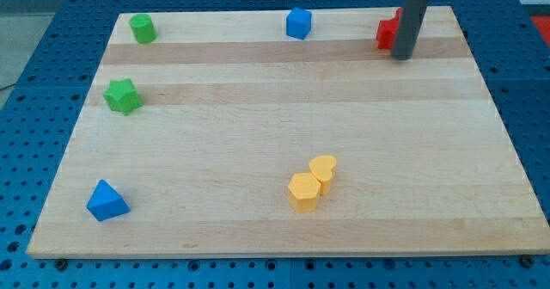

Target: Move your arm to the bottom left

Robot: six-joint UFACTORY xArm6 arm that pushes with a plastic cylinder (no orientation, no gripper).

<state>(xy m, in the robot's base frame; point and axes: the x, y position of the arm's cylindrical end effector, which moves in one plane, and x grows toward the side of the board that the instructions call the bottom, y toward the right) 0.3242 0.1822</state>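
Rod stands near upright, long axis vertical, at the far right of the counter (258, 108). It is a smooth dark grey cylinder. My tip (401, 57) rests on the wood, touching or just beside the red block (388, 33), which it partly hides. No pincer is fitted, so none can be reported apart or together.

Counter: pale planked wood.

- Green cylinder-like block (142, 28), far left
- Green star (123, 95), left
- Blue block (298, 23), far centre
- Blue pyramid-like block (106, 201), near left
- Yellow hexagon (304, 192) touching yellow heart (323, 168), near centre
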